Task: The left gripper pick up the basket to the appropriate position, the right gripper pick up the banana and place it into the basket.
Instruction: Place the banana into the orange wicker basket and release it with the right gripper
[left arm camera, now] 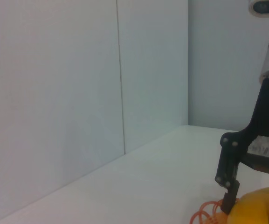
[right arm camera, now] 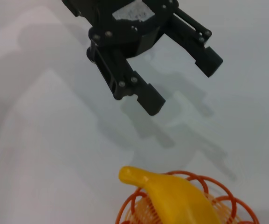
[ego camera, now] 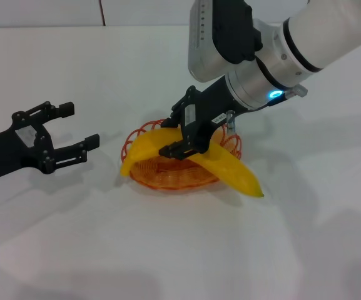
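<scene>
**op_dan:** Orange wire basket (ego camera: 167, 178) is sitting on the white worktop (ego camera: 167, 250) about mid-scene, and your right tool (ego camera: 183, 142) is right over it. Its fingers are closed around the middle of the banana (ego camera: 230, 169). Can you confirm from your side?

**rigwatch:** Yep, you've got it clamped. The banana lies across the basket at a slant: one end rests over the left rim, the other end with the small dark tip sticks out past the near-right rim, over the worktop. From the right wrist view you can see the yellow end (right arm camera: 171, 191) lying on the orange loops (right arm camera: 227, 200).

**op_dan:** And the left one?

**rigwatch:** Your left tool (ego camera: 67, 134) is off to the left of the basket, near it but not touching, low over the worktop. Its fingers are spread wide and there's nothing between them. In the right wrist view it shows the same, both black fingers (right arm camera: 143, 95) apart over bare white surface. The left wrist view only catches the edge of the basket (left arm camera: 206, 214), a bit of banana (left arm camera: 258, 207) and your right tool's finger (left arm camera: 227, 179) against it.
</scene>
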{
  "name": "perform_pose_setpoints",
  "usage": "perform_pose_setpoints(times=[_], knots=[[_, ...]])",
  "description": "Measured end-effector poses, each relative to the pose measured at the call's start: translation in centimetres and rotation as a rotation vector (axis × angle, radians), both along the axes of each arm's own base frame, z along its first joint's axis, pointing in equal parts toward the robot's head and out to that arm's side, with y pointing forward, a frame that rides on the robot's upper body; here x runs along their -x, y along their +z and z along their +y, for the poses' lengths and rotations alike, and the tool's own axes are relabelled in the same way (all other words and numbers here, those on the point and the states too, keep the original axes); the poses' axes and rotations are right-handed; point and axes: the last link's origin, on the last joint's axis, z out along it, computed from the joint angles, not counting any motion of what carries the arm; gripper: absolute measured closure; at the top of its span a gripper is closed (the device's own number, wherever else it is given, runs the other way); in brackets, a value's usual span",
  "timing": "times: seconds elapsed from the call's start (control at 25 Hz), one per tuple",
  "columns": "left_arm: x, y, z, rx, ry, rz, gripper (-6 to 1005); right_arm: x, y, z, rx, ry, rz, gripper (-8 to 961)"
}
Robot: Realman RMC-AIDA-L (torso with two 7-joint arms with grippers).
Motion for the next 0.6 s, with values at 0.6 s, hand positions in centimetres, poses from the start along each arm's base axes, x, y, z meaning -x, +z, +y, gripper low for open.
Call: perform_pose_setpoints(times=[0.6], knots=[[-0.08,-0.04,0.06,0.000,-0.002,-0.001,139,0.55,-0.21,0.19,-0.010,0.003,0.027,447]])
